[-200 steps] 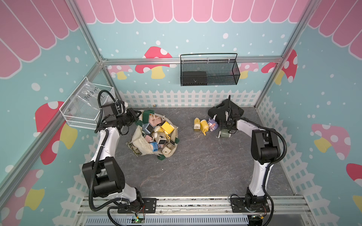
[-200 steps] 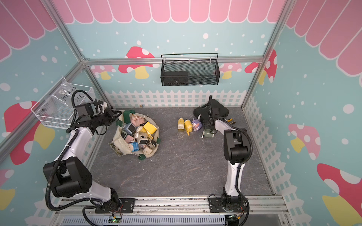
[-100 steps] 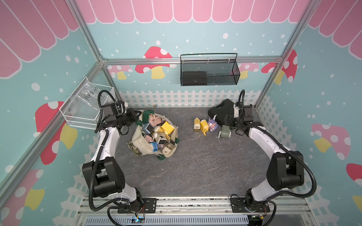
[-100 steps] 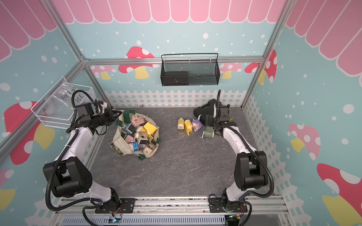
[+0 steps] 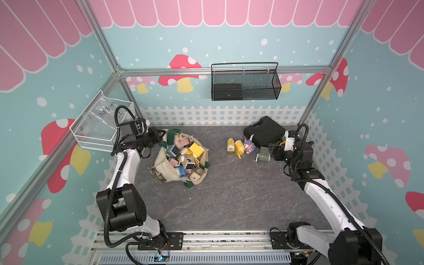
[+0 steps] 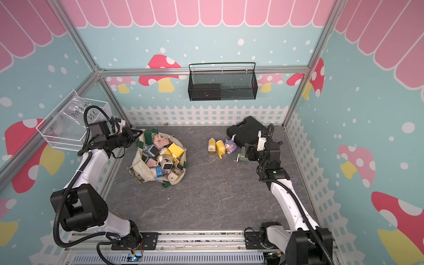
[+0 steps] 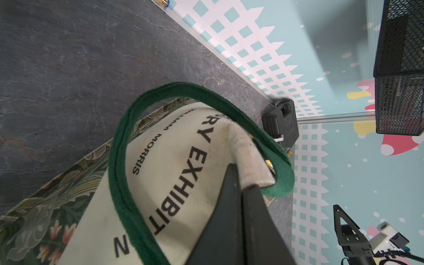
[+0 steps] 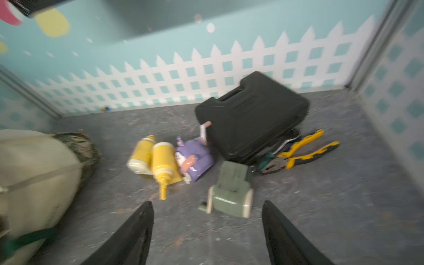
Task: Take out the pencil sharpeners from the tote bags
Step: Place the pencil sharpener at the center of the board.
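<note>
The cream tote bag [image 5: 168,171] lies open on the floor, left of middle, with several pencil sharpeners [image 5: 186,158] piled in its mouth. My left gripper [image 5: 160,137] is shut on the bag's far rim [image 7: 249,160], beside the green strap [image 7: 119,146]. Outside the bag lie a pale yellow sharpener [image 5: 230,145], a yellow one [image 5: 239,146], a purple cartoon one [image 5: 249,146] and a sage green one [image 5: 263,154]. My right gripper [image 5: 271,152] hangs open just right of the sage green sharpener [image 8: 231,192], with nothing between its fingers [image 8: 140,229].
A flat black case [image 5: 266,130] lies at the back right with yellow-and-black pliers [image 8: 298,151] beside it. On the back wall hangs a black mesh basket [image 5: 245,85]. The left wall carries a white wire basket [image 5: 101,128]. A white fence print lines the walls.
My right arm has swung out to the right and drawn back from the sage green sharpener, which stays on the floor. The left arm and the bag have not moved.
</note>
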You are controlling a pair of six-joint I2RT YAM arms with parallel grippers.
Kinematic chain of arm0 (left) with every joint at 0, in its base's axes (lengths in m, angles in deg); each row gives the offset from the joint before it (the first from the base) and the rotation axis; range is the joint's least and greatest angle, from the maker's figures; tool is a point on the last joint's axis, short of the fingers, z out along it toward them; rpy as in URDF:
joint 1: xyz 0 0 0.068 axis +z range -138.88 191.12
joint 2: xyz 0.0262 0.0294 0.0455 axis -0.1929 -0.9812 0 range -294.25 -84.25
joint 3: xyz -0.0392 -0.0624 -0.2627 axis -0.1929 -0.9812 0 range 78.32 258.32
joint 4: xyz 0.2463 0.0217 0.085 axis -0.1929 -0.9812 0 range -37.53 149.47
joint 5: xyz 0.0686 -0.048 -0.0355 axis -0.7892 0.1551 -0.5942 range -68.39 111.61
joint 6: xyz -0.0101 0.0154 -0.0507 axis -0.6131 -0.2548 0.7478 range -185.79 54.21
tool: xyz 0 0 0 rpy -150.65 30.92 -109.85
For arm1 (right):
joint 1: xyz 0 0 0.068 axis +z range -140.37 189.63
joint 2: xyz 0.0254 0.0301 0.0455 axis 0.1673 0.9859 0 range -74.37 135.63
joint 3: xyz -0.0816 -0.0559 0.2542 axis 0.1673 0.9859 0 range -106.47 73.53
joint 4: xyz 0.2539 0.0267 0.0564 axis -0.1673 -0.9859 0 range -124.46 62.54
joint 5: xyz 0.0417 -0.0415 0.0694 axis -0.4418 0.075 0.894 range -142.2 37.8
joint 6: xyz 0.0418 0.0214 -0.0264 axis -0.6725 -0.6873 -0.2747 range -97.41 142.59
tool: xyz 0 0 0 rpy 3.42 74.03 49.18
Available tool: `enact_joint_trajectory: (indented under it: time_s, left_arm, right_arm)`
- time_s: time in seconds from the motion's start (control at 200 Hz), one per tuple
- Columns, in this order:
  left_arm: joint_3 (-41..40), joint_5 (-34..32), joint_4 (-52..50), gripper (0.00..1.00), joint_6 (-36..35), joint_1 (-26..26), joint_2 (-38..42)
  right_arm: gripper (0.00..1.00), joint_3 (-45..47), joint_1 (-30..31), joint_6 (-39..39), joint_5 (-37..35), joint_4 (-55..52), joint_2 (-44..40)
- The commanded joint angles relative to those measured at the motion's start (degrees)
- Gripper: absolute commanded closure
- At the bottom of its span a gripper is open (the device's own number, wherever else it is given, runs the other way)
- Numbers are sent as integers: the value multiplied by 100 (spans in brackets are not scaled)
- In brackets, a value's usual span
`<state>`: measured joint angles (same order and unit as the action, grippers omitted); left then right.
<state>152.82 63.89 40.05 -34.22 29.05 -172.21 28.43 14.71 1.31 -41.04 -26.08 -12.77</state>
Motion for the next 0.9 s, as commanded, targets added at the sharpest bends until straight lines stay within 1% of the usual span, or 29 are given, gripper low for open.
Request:
enact_joint_trajectory:
  time_s: [0.0,0.09,0.22,0.29,0.425,0.49,0.55,0.65,0.755,0.85,0.896]
  left_arm:
    - [5,47,190,100,78,24,103]
    - [-8,67,218,100,110,1,75]
    - [3,107,257,100,165,6,16]
    - [0,96,260,100,165,6,33]
    - [-7,75,254,100,147,5,80]
    - [-14,85,253,100,143,5,78]
    - [-20,58,250,100,132,6,82]
    - [-10,78,252,100,139,7,36]
    - [-23,45,239,100,93,1,16]
    - [-14,61,232,100,86,2,11]
    - [-32,31,227,100,69,6,7]
  right_arm:
    - [33,-15,344,-565,1310,378,-136]
    - [34,-360,1283,-552,819,155,3]
    - [34,-877,2396,-629,637,196,488]
    - [34,-1204,2954,-576,423,198,867]
    - [34,-1868,3818,-94,320,183,1751]
    - [34,-2128,4177,441,245,227,2161]
    - [34,-2366,4439,884,-51,211,2507]
    - [33,-2781,4773,1774,-294,63,3006]
    - [32,-2857,4899,2577,-542,156,3295]
    - [30,-2847,4983,3229,-942,374,3527]
    - [28,-2918,5022,3559,-961,374,3659]
